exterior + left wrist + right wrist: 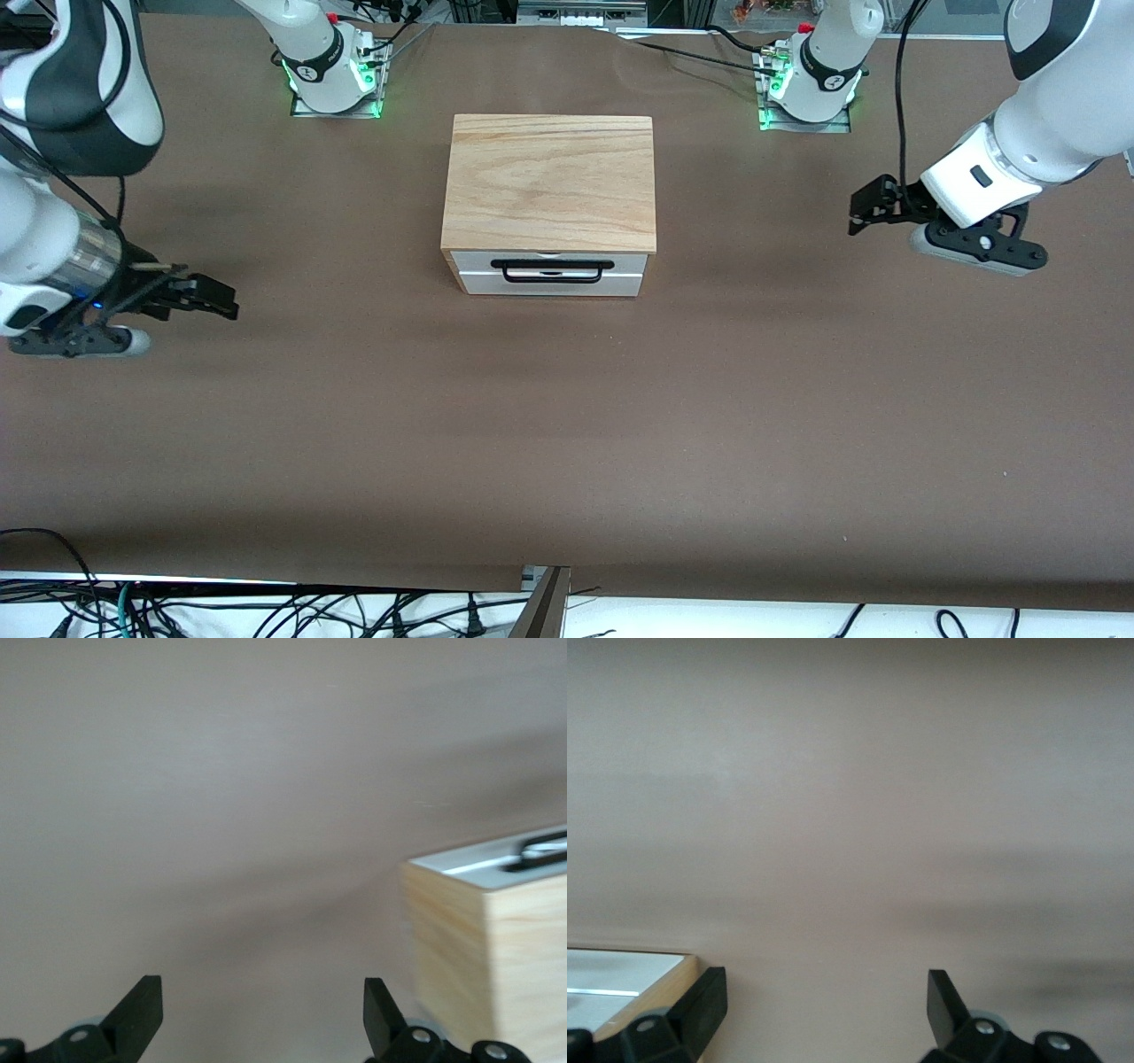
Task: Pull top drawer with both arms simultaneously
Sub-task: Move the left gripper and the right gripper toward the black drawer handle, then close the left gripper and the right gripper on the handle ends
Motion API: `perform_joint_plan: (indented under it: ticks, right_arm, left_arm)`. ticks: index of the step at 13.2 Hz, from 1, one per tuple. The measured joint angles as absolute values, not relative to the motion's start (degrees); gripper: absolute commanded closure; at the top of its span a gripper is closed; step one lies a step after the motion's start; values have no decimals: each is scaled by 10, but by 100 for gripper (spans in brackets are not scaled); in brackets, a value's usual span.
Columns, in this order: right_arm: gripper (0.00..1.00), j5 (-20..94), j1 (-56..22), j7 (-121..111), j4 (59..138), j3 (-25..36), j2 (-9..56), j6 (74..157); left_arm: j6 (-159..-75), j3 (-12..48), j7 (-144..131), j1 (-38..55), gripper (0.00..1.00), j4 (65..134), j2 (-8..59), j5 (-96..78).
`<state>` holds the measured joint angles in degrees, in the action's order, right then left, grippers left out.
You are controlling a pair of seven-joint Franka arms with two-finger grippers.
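The cabinet point(549, 182) stands mid-table with its front toward the front camera. The top drawer point(474, 263) has a white front and sits flush with the cabinet, shut. Its black bar handle point(549, 263) is free. My left gripper point(859, 213) is open and empty above the table, well off toward the left arm's end from the cabinet. Its wrist view shows the gripper point(263, 1010) open, the cabinet's side point(478, 957) and the handle point(540, 850). My right gripper point(221, 301) is open and empty toward the right arm's end. Its wrist view shows the gripper point(827, 1005) open and a corner of the white front point(620, 979).
The brown table point(567, 425) stretches wide around the cabinet. The arm bases with green lights point(335, 84) point(806, 93) stand at the edge farthest from the front camera. Loose cables point(266, 611) lie below the table's near edge.
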<state>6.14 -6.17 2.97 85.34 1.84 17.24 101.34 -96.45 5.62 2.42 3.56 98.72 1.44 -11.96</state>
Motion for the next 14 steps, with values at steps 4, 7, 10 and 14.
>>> perform_joint_plan:
  ticks: [4, 7, 10, 14]
  right_arm:
    - [0, 283, -60, 14, 857, 21, 226, 1013]
    - [0, 481, -57, -71, 862, 23, 295, 1015]
    - [0, 600, -66, -138, 865, 21, 352, 1015]
    - [0, 750, -91, -293, 913, 20, 383, 1015]
  left_arm:
    - [-964, 59, 25, 42, 0, 990, 69, -265]
    - [-965, 70, 42, 60, 0, 992, 128, -388]
    - [-974, 84, 155, 69, 0, 991, 205, -515]
    - [-975, 85, 302, 79, 0, 984, 303, -646]
